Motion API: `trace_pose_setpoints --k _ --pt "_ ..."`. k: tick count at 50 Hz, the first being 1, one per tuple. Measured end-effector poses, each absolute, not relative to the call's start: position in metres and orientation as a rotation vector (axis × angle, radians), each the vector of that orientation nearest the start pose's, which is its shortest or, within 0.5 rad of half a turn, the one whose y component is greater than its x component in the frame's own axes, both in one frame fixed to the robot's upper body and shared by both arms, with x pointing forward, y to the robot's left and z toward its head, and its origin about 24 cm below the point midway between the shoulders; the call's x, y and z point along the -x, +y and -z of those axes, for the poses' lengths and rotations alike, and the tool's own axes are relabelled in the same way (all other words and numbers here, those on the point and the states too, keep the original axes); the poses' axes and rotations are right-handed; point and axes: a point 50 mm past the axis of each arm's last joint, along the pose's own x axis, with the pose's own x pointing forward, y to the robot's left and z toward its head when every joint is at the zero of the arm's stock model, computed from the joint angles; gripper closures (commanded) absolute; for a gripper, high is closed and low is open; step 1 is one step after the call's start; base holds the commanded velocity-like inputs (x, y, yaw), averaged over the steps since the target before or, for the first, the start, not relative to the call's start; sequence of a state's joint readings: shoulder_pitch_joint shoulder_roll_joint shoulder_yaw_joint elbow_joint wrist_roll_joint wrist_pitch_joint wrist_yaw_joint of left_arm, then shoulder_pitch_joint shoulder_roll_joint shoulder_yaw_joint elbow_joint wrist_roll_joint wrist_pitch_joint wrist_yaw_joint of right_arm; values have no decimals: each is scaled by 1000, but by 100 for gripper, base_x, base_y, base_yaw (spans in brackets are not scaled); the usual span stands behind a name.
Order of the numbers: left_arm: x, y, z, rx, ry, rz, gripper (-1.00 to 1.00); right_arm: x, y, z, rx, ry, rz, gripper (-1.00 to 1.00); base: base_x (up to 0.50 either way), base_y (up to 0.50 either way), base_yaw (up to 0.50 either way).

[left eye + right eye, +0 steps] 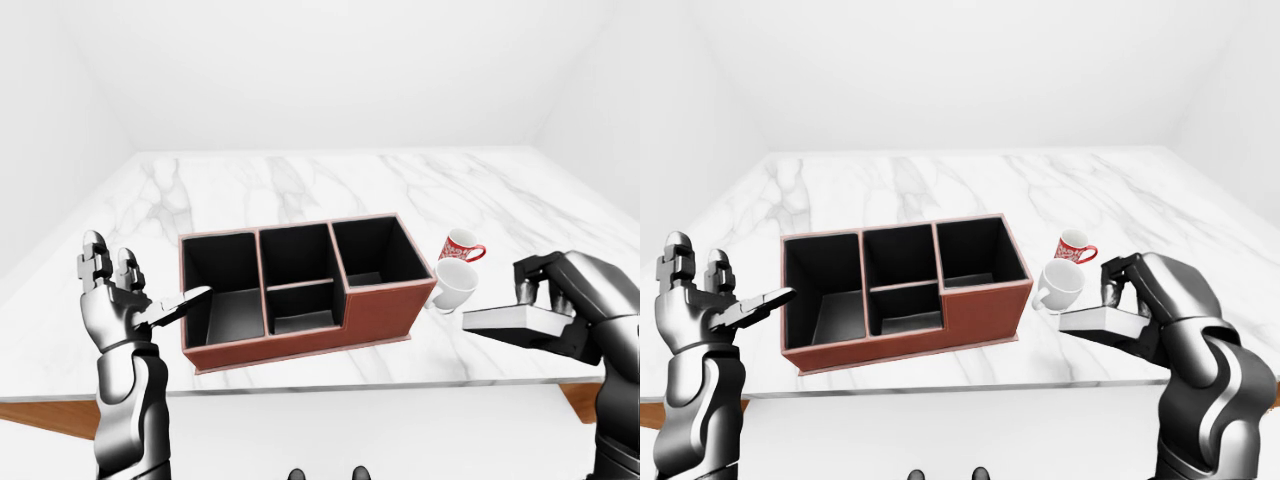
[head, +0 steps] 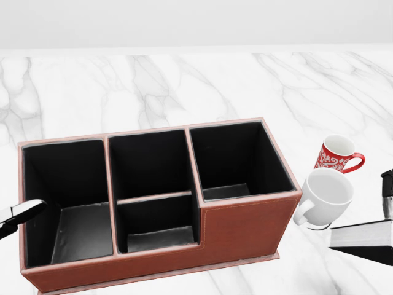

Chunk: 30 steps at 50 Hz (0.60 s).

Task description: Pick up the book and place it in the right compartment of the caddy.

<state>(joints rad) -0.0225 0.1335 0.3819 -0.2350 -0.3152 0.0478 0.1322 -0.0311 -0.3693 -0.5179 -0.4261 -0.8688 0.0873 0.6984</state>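
The book (image 1: 1098, 321), dark-covered with a pale page edge, is held flat in the air just right of the caddy, and my right hand (image 1: 1137, 305) is shut on it. In the head view only its left end (image 2: 363, 238) shows at the right edge. The reddish-brown caddy (image 2: 245, 230) with black compartments stands mid-table; its right compartment (image 2: 236, 161) holds nothing. My left hand (image 1: 125, 300) hovers open at the caddy's left end, a fingertip (image 2: 18, 214) showing at the head view's left edge.
A white mug (image 2: 324, 196) and a red patterned mug (image 2: 336, 154) stand close to the caddy's right side, between it and the book. The marble table (image 1: 300, 180) ends just below the caddy, with a wooden underside (image 1: 40, 412) showing.
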Motion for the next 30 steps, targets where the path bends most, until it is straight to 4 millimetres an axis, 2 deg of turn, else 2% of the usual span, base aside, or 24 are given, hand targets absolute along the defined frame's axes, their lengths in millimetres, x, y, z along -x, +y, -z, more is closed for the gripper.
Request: trace_pose_setpoints --k 8,14,17,22,30 --pt "-234 262 -110 164 -276 -440 -100 -202 -276 -224 1371 -58 261 100 0 0 0" --pt "-234 262 -110 163 -276 -440 -100 -203 -254 -269 1436 -297 290 100 0 0 0" --pt "-234 262 -110 163 -276 -439 -100 -211 -240 -287 1416 -425 249 100 0 0 0" --pt "-234 261 -111 162 -276 -438 -100 -234 -218 -320 1353 -590 148 100 0 0 0" --pt "-235 261 -111 162 -276 -437 -100 -279 -198 -367 1244 -662 27 100 0 0 0"
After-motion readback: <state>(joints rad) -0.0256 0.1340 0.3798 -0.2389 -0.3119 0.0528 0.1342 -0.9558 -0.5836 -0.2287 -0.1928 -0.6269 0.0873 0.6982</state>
